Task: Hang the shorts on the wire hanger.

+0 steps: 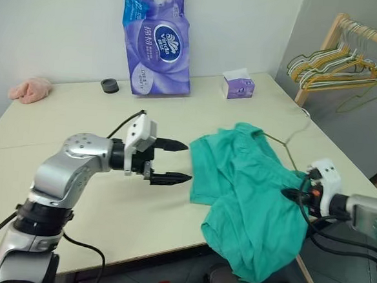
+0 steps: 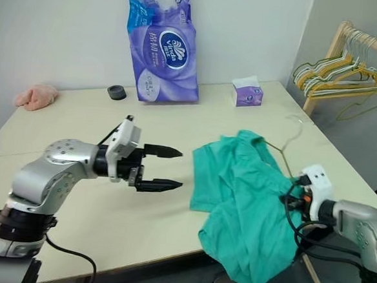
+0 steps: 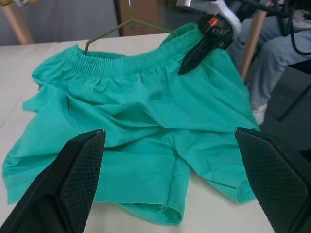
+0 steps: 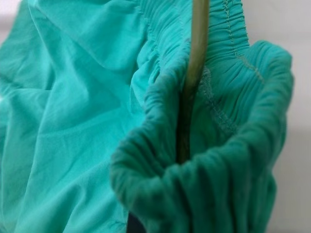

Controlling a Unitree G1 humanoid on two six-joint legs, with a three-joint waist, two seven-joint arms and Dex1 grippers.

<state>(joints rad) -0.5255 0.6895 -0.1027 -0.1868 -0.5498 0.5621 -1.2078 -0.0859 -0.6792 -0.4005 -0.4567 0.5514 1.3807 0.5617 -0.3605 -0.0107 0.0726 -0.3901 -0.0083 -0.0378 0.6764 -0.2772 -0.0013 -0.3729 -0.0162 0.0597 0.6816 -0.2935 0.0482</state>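
Chiefly, surroundings: cream table (image 1: 79,134) against a pale wall, bearing a purple tissue-roll pack (image 1: 158,39) at the far edge, a small black round object (image 1: 109,85) beside it, a purple tissue box (image 1: 238,85) further right, and a pink fluffy cloth (image 1: 29,90) at the far left corner. Off the table's right side, a wooden rack (image 1: 341,35) carries bunched yellow, green and white hangers (image 1: 336,71).

Item: shorts (image 1: 249,204), teal-green, soft, gathered elastic waistband, two short legs; rumpled, lying at the table's near right corner, one part drooping over the near edge.

Item: wire hanger (image 1: 285,143), thin olive wire; its hook and both shoulders emerge from the waistband toward the far right edge, the rest hidden inside the fabric. The right wrist view has the wire running into a bunched fold of waistband.

Left gripper (image 1: 176,161): fingers spread wide, empty, hovering over bare table just left of the shorts, pointing at them.

Right gripper (image 1: 291,194): clenched on the waistband at the shorts' right side, at the table edge.
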